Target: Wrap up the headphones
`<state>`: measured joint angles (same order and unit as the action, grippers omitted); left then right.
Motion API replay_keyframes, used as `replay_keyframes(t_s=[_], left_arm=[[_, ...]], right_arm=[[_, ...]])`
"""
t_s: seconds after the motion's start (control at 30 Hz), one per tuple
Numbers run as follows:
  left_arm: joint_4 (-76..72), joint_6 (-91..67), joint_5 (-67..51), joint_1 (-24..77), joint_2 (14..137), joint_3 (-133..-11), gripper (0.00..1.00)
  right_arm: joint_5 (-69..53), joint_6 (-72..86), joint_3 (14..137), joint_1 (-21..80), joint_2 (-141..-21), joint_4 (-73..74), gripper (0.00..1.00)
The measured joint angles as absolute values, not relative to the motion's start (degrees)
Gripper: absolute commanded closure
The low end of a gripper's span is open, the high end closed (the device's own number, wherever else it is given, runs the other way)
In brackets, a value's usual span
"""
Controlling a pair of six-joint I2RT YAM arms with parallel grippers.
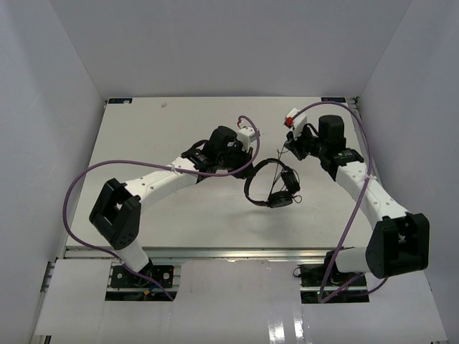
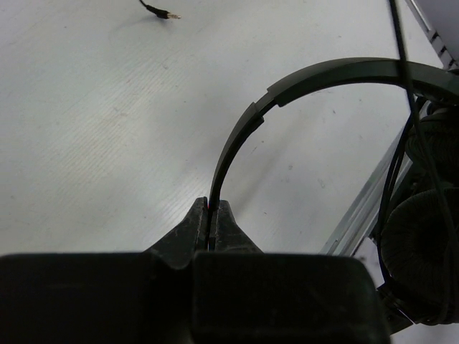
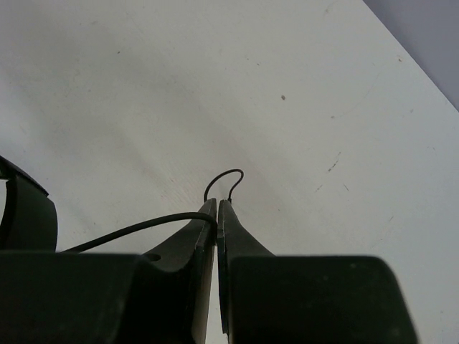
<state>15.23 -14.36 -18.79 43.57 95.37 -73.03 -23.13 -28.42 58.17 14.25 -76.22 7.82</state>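
Both grippers are clamped: left gripper (image 2: 212, 215) pinches the headphones (image 1: 271, 184) by the headband at centre frame, right gripper (image 3: 216, 209) pinches the cord (image 3: 136, 228) above the tabletop (image 1: 179, 222).

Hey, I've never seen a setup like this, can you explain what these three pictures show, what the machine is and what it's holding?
These are two robot arms bolted at the near edge of a white table. The wide picture looks down from above and behind them; the other two come from cameras on each wrist, looking past that arm's own fingers.

Between the arms are small black headphones with a thin cord. The left gripper is shut on the headband, as its wrist view shows. The right gripper is shut on the cord, with a small loop poking out past its tips. The cord's plug hangs above the table. The purple cables belong to the robot.
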Motion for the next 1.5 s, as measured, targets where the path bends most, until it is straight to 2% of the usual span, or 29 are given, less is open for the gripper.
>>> replay_keyframes(t_s=[0.17,0.43,0.9,1.1,1.33,1.4,1.47,1.5], left_arm=[[16.8,-13.5,-13.4,43.6,95.3,-73.0,1.0],[18.7,-12.8,-10.3,43.6,93.3,-73.0,1.0],[22.2,-15.7,-11.0,43.7,85.4,-81.3,1.0],[25.3,-16.7,-9.3,43.8,84.6,-89.6,1.0],[30.4,-17.0,-7.2,44.0,84.6,-96.1,1.0],[31.3,-17.0,-6.5,44.0,84.6,-97.2,1.0],[31.9,-17.0,-5.5,44.0,84.6,-97.9,1.0],[32.2,-17.1,-5.1,44.0,84.6,-98.2,1.0]], right_arm=[[-27.9,-25.9,55.6,8.8,-72.2,5.5,0.92],[-35.1,-23.3,51.3,7.6,-68.0,1.2,0.91],[-51.7,-13.2,49.8,6.0,-78.6,-5.3,0.84],[-60.5,-1.7,50.1,5.7,-85.9,-15.2,0.83],[-64.3,10.1,50.9,6.1,-90.3,-26.9,0.82],[-64.8,12.8,50.9,6.1,-90.6,-30.0,0.67],[-64.9,13.8,50.8,6.2,-90.5,-32.0,0.45],[-64.9,14.2,50.8,6.2,-90.4,-32.8,0.39]])
